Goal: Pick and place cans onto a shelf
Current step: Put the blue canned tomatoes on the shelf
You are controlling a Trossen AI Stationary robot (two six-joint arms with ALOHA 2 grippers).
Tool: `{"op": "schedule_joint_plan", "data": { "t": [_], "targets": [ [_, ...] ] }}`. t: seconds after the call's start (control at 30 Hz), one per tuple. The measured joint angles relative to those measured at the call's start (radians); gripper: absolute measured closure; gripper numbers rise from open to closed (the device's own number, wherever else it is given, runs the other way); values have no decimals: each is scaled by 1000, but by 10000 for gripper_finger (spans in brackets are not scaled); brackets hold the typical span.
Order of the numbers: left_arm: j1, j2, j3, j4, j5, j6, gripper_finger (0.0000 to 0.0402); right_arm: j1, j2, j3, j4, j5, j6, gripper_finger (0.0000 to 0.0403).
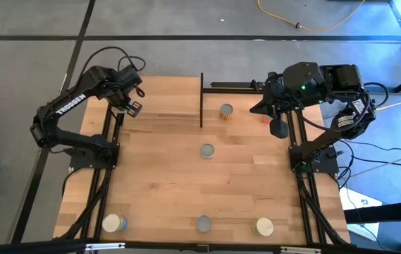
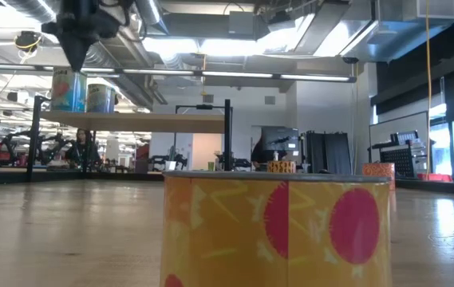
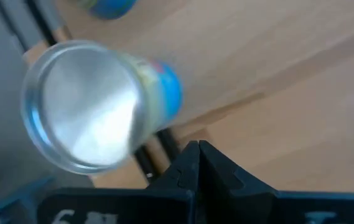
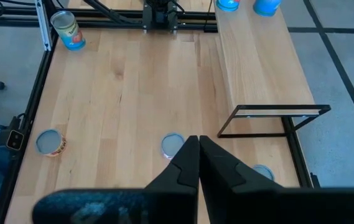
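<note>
- Shelf [image 1: 161, 95] runs along the far edge of the tabletop [image 1: 158, 183]. Its black post [image 1: 201, 99] marks the end nearer the right arm.
- Open board lies in front of the shelf, broad and mostly bare. The rails of both arm bases line the table's two sides.
- On the shelf: two cans [image 2: 69, 90], blue-labelled, side by side at the end away from the post.
- Left gripper [image 1: 134, 107] hangs just above those two. Its fingers are pressed together and grip nothing. The silver top of one can [image 3: 80, 106] shows close beneath it.
- Right gripper [image 1: 279, 127] is past the post end of the shelf, over the right rail. Its claw is closed and empty.
- Off the shelf, six cans:
  - two beyond the post [image 1: 226, 111];
  - one in front of the post, mid-table [image 1: 207, 150];
  - three along the edge opposite the shelf [image 1: 114, 224], [image 1: 204, 224], [image 1: 263, 226].
- Count: eight cans seen, two shelved, six on the tabletop.
</note>
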Motion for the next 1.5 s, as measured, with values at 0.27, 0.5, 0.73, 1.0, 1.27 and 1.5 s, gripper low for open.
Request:
{"op": "schedule_joint_plan", "data": {
  "t": [0.27, 0.5, 0.73, 1.0, 1.27, 1.5],
  "targets": [
    [-154, -1, 231, 2, 94, 3, 401, 0, 0, 0, 0, 8, -11, 392],
    [-326, -29, 312, 2, 248, 148, 401, 0, 0, 0, -27, 7, 7, 392],
    [-482, -117, 281, 1, 341, 176, 401, 0, 0, 0, -28, -66, 6, 392],
    [-599, -224, 196, 1, 476, 175, 401, 1, 0, 0, -28, -180, -21, 392],
    [-675, -310, 73, 0, 484, 43, 401, 67, -2, 0, -28, -257, -40, 398],
    [-705, -433, 34, 112, 468, -18, 401, 133, -43, -1, -28, -230, -3, 396]
  ]
}}
